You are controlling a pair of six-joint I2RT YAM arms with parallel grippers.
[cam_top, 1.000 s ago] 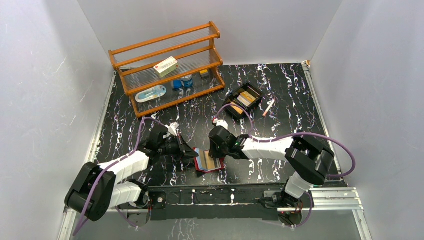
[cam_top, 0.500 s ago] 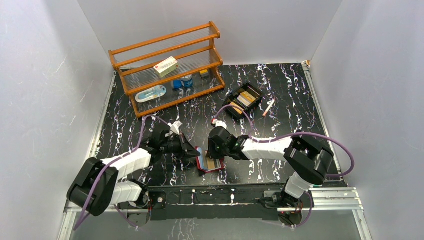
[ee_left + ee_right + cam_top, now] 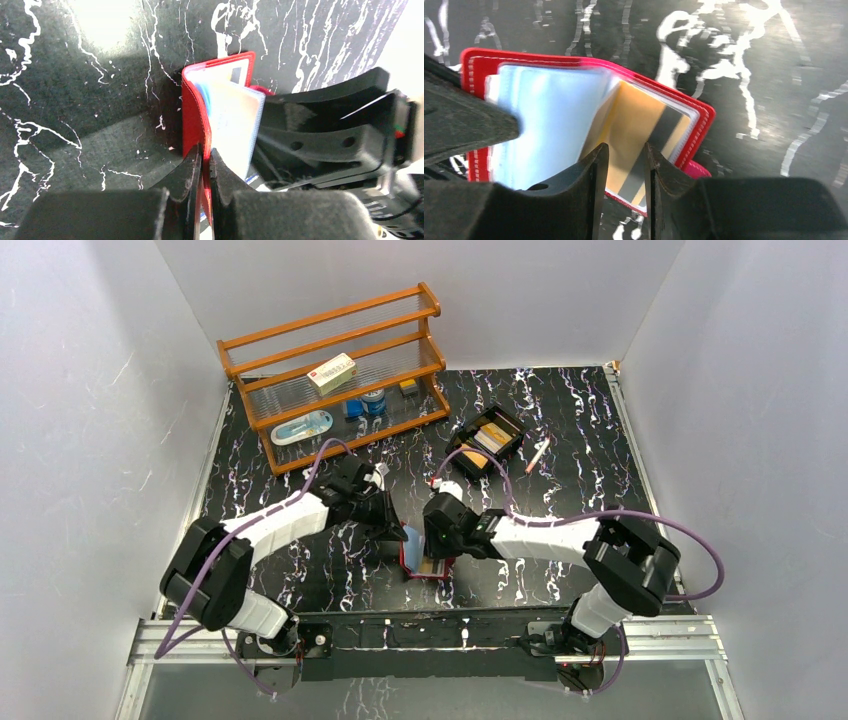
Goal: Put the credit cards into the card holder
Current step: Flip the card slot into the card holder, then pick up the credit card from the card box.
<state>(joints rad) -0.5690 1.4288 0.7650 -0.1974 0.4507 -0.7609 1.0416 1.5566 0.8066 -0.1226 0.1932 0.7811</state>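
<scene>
Your left hand (image 3: 204, 167) pinches the wallet (image 3: 192, 112) by its cover, while your right hand (image 3: 626, 172), narrowly parted, sits over its gold card (image 3: 636, 122).

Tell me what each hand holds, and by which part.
Left hand pinches the cover edge of the wallet. Right hand grips nothing; it is open over the gold card.

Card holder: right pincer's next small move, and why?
Probably back the right pincer straight off. The gold card already looks seated in a clear sleeve of the card holder, the right jaws stand apart over it, and the left pincer pinches its cover.
</scene>
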